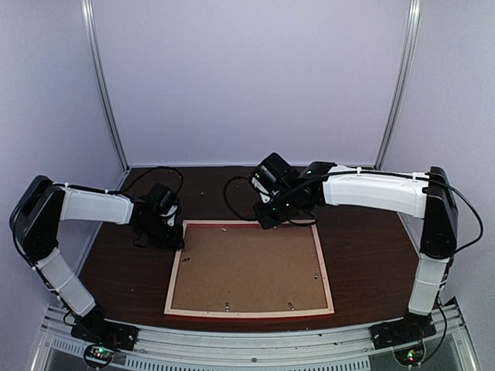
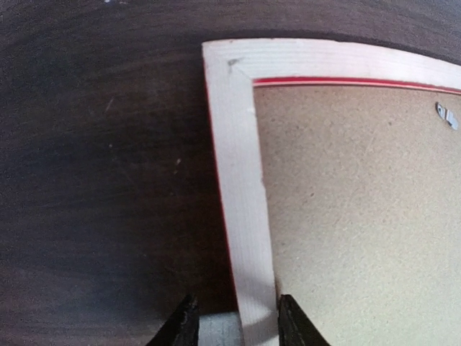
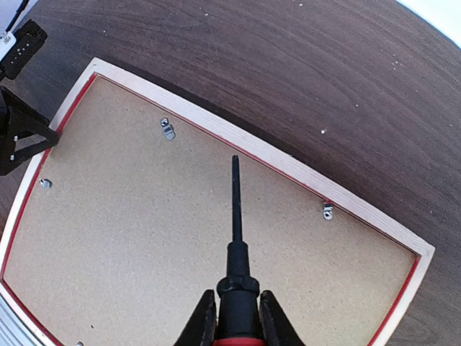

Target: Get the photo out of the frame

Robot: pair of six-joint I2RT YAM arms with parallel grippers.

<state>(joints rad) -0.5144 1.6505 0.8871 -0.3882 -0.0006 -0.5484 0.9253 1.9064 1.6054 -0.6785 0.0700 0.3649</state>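
The frame (image 1: 176,270) lies face down on the dark table, its pale wood rim (image 2: 241,180) up and thin red edges showing. A plain brown backing board (image 1: 247,267) fills it. The photo is hidden under that board. My left gripper (image 1: 172,236) sits at the frame's far left corner, open (image 2: 238,328), with its fingers on either side of the left rim. My right gripper (image 1: 272,215) hovers over the far edge and is shut (image 3: 237,317) on a screwdriver (image 3: 235,216) with a black shaft, whose tip points at the board (image 3: 144,238) just inside the far rim (image 3: 288,162).
Small metal clips (image 3: 168,130) (image 3: 328,210) (image 3: 45,183) hold the board along the rim; one shows in the left wrist view (image 2: 446,115). Black cables (image 1: 232,193) loop in the air from my arms. White walls close in the back and sides.
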